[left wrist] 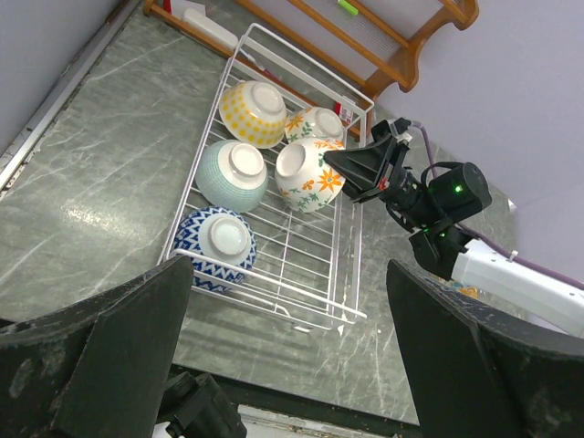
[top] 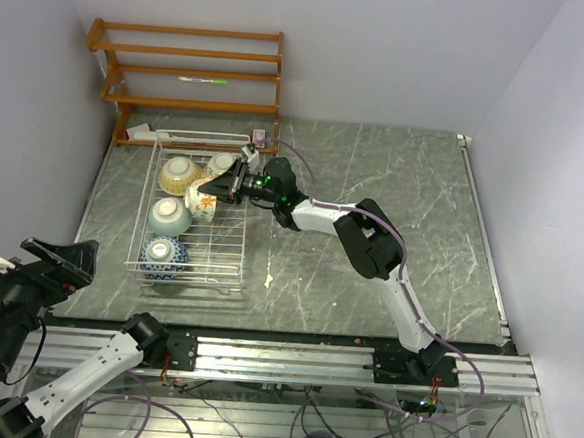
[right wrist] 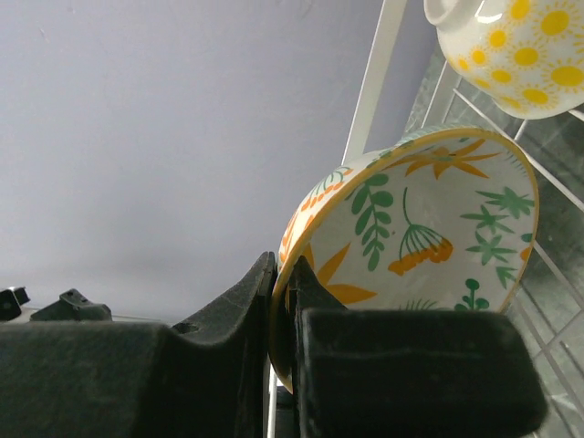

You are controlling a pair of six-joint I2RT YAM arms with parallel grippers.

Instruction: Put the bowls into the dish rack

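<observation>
The white wire dish rack (top: 243, 256) stands at the left of the table. Four bowls lie upside down in it: yellow (top: 178, 175), a floral one at the back (top: 222, 164), mint green (top: 169, 215) and blue (top: 163, 255). My right gripper (top: 224, 186) reaches over the rack's right rim, shut on the rim of an orange-flowered bowl (top: 202, 205). It holds that bowl tilted between the others, as the right wrist view (right wrist: 420, 255) and the left wrist view (left wrist: 308, 175) show. My left gripper (top: 59, 258) is open and empty, raised at the near left, short of the rack (left wrist: 274, 292).
A brown wooden slatted shelf (top: 192, 72) stands against the back wall behind the rack, with a green pen (top: 203, 80) on it. Walls close the left, back and right sides. The right arm stretches across the table's middle.
</observation>
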